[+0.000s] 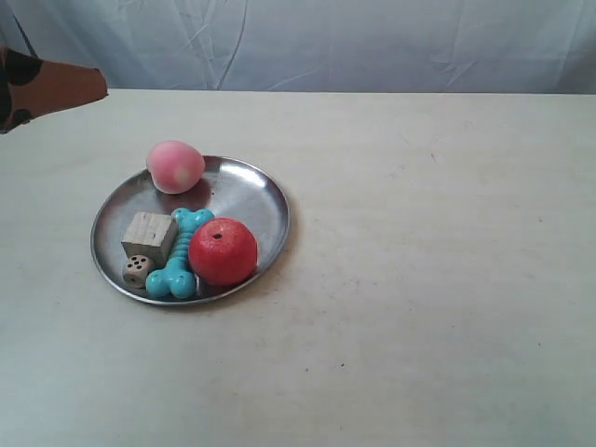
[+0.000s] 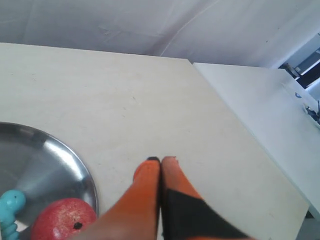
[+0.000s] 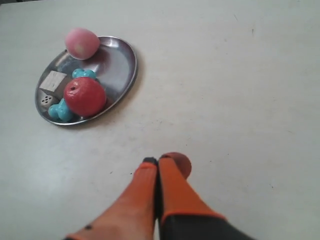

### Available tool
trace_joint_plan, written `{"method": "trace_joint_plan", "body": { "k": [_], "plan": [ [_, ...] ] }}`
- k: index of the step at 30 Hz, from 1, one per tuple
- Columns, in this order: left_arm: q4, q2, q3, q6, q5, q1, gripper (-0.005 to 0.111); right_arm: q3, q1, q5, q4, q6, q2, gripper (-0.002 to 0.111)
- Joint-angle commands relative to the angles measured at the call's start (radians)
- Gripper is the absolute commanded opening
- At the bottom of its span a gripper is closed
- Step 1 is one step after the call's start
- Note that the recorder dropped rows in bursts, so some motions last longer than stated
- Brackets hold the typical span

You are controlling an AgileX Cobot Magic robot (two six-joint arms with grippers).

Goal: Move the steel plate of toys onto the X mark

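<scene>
Orange fingers of the right claw [image 3: 159, 160] filled the near edge of the right wrist view. They were pressed flat together along a thin dark seam and gripped nothing. They hung over bare table [image 3: 240, 100], well apart from the steel plate [image 3: 120, 60]. The left claw [image 2: 160, 160] was likewise closed tip to tip and empty, poised above the table [image 2: 150, 100] just beside the steel plate's rim [image 2: 75, 160], with the red apple [image 2: 62, 220] near it. A second white surface [image 2: 260, 110] adjoined the table in that view.

In the exterior view the steel plate [image 1: 247, 186] rested flat on the pale beige table [image 1: 447, 279], toward that view's left. All the toys lay inside it:
- The pink peach [image 1: 174, 167] sat at the far rim, apart from the others.
- The pale wooden cube [image 1: 149, 235] and the small brown die [image 1: 137, 270] lay side by side near the rim at the view's left.
- The turquoise bone [image 1: 175, 277] lay between the cube and the red apple [image 1: 223, 250], touching the apple.
- The apple, with a dark pit on top, occupied the near part of the plate on the view's right.

An orange and black part of the arm at the exterior view's left [image 1: 47, 88] entered at the upper corner, clear of the plate. Wrinkled pale cloth [image 1: 372, 37] formed the backdrop.
</scene>
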Motion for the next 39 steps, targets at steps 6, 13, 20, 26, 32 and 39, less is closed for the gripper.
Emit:
{"method": "trace_joint_plan", "body": {
  "k": [6, 13, 20, 26, 32, 39],
  "plan": [
    [-0.021, -0.007, 0.003, 0.0, -0.042, -0.017, 0.0, 0.056, -0.272, -0.008, 0.56, 0.001, -0.185, 0.0],
    [-0.021, -0.007, 0.003, 0.0, -0.042, -0.017, 0.0, 0.056, -0.331, -0.006, 0.812, 0.001, -0.231, 0.0],
    [-0.004, -0.007, 0.003, 0.002, -0.042, -0.017, 0.0, 0.056, -0.331, -0.006, 0.823, 0.001, -0.231, 0.0],
    [0.021, -0.007, 0.009, 0.0, -0.036, -0.017, 0.0, 0.075, -0.331, -0.1, 0.686, 0.001, -0.229, 0.0],
    [0.017, -0.007, 0.011, 0.004, -0.02, -0.017, 0.0, 0.159, -0.331, -0.595, 0.119, 0.001, -0.229, 0.0],
    [0.017, -0.007, 0.011, 0.004, -0.008, -0.017, 0.0, 0.418, -0.331, -1.209, 0.028, 0.001, -0.229, 0.0]
  ]
}}
